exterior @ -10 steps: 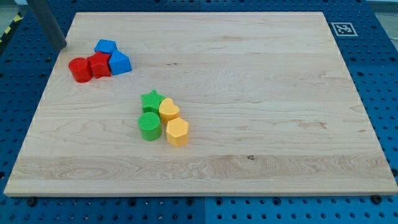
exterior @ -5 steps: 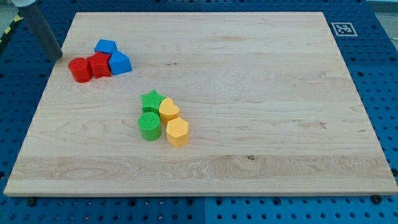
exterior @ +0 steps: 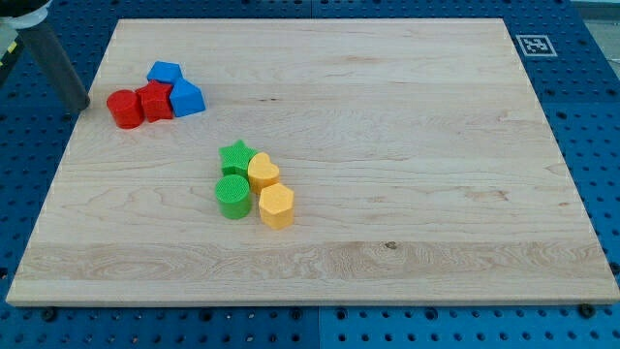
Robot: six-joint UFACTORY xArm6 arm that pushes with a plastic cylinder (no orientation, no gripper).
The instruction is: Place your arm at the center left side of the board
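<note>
My tip (exterior: 80, 105) sits at the board's left edge near the view's top left, just left of the red cylinder (exterior: 123, 109). The wooden board (exterior: 387, 116) fills most of the view. Touching the red cylinder on its right is a red block (exterior: 154, 100), with two blue blocks beside it, one (exterior: 166, 73) behind and one (exterior: 187, 99) to the right. Near the middle of the board a green star (exterior: 236, 156), a green cylinder (exterior: 232, 197), a yellow heart-like block (exterior: 263, 172) and a yellow hexagon (exterior: 276, 206) stand clustered together.
A black-and-white marker tag (exterior: 534, 45) sits at the board's top right corner. Blue perforated table (exterior: 601, 145) surrounds the board.
My tip has moved down and slightly left along the board's left edge, from level with the rear blue block to level with the red cylinder. The blocks have not moved.
</note>
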